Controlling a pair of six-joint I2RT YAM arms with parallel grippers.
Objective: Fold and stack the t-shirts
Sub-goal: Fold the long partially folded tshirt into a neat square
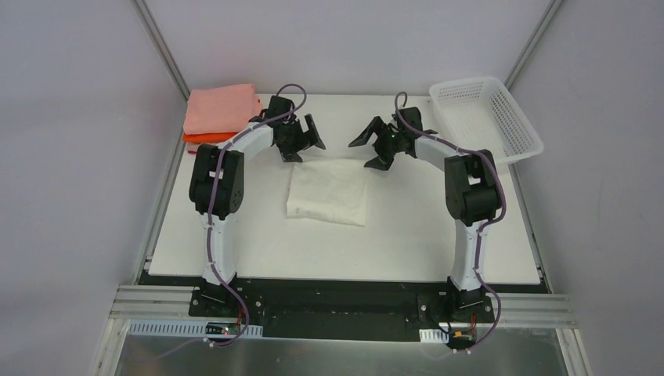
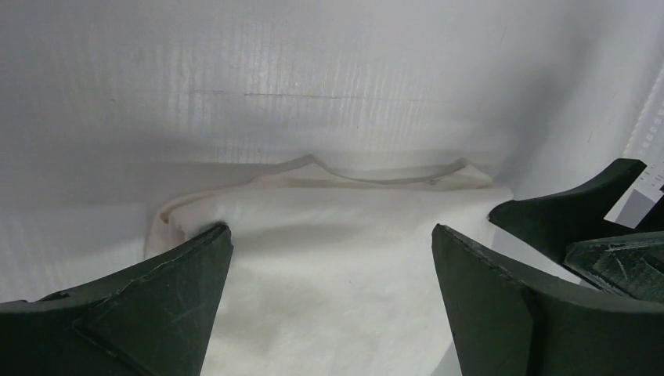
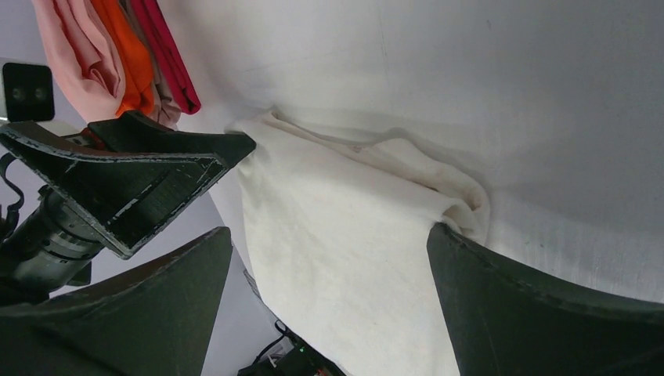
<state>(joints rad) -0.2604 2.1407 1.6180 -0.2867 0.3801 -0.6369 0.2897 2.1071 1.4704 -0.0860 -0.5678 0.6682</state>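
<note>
The cream shirt [image 1: 327,192] lies folded in the middle of the table [image 1: 438,235], prob. so both arms can reach it. L gripper [image 1: 304,144] & R gripper [image 1: 370,152] hang over its far edge, both wide open, holding nothing. The folded pile [image 1: 221,110] sits at the far left corner; I guess the shirt goes on top. The basket [image 1: 485,117] is far right, not in the way.

Folded t-shirt stack [image 3: 117,55] at far left corner.
</note>
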